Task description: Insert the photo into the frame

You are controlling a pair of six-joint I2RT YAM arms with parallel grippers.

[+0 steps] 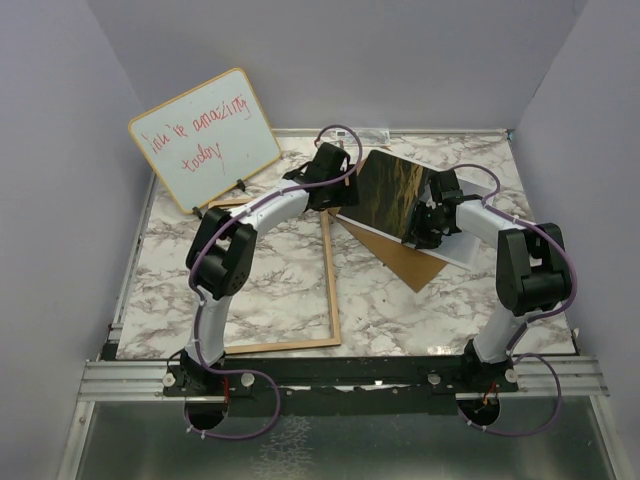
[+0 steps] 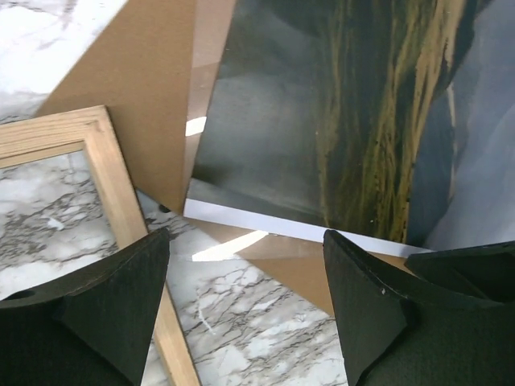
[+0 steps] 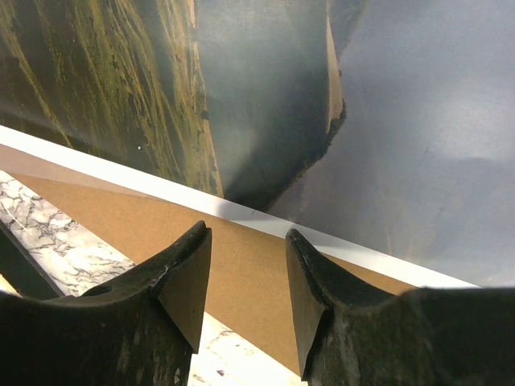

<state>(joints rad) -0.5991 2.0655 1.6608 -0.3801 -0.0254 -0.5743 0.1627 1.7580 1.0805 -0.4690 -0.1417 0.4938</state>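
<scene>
Just beside the frame [image 1: 331, 280], the photo [image 1: 395, 195] atop the brown board [image 1: 405, 262]; both arms' jaws apart.

I am wearing white tubes [image 1: 275, 207] between bulky black joints [image 1: 222, 255], trailing purple cables [image 1: 335, 128], and showing matte black wedge-shaped fingers [image 2: 105, 322].

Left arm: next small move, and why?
Probably ease the left gripper forward until its open jaws straddle the white edge of the photo, then close. The photo rests over the brown board just ahead of the gripper, ungripped, and outside the frame beside it.
</scene>
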